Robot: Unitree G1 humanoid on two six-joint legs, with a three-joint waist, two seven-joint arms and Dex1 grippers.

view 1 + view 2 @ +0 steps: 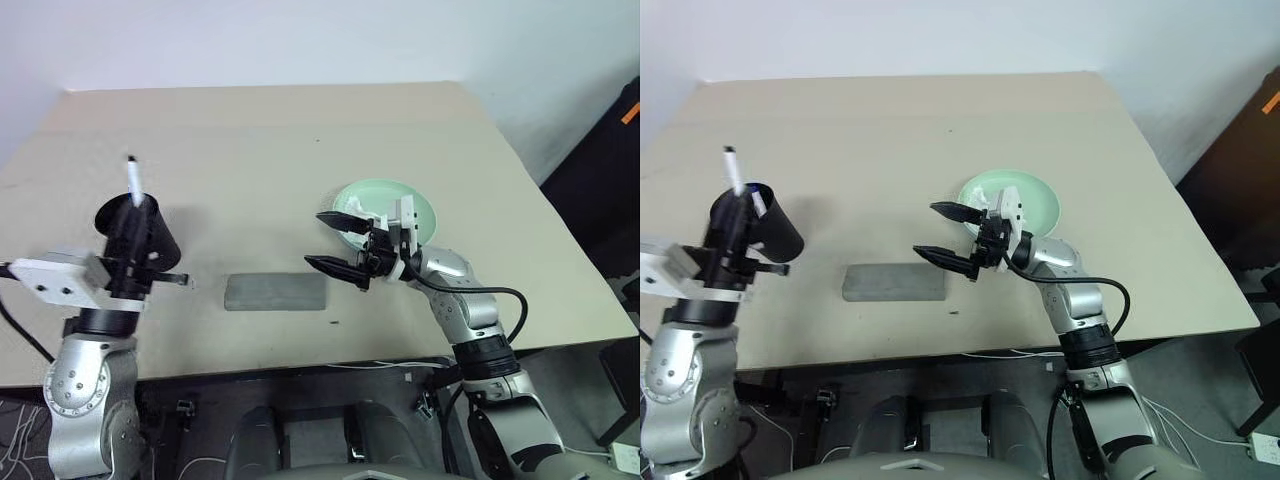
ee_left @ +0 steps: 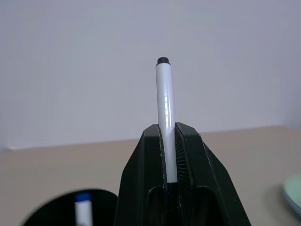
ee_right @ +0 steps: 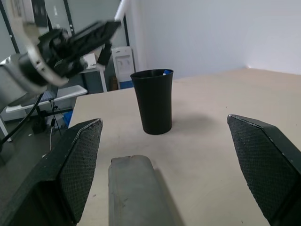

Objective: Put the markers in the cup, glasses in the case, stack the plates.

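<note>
Left gripper (image 2: 169, 155), jaws clamped on the black-capped marker (image 2: 164, 117), lifted upright at the left of the bench (image 1: 300, 130) just above the black cup (image 3: 153, 101), presumably to line up for a tip-down drop; blue-capped marker (image 2: 83, 209) already inside the cup. Right gripper (image 1: 338, 243), jaws spread wide and empty, hovering mid-bench between the grey case (image 1: 276, 292) at the near edge and the mint green plate (image 1: 400, 195) to the right, likely waiting for its own turn. Case closed and flat; whether the glasses are inside or a blue plate lies under the green one cannot be told.
</note>
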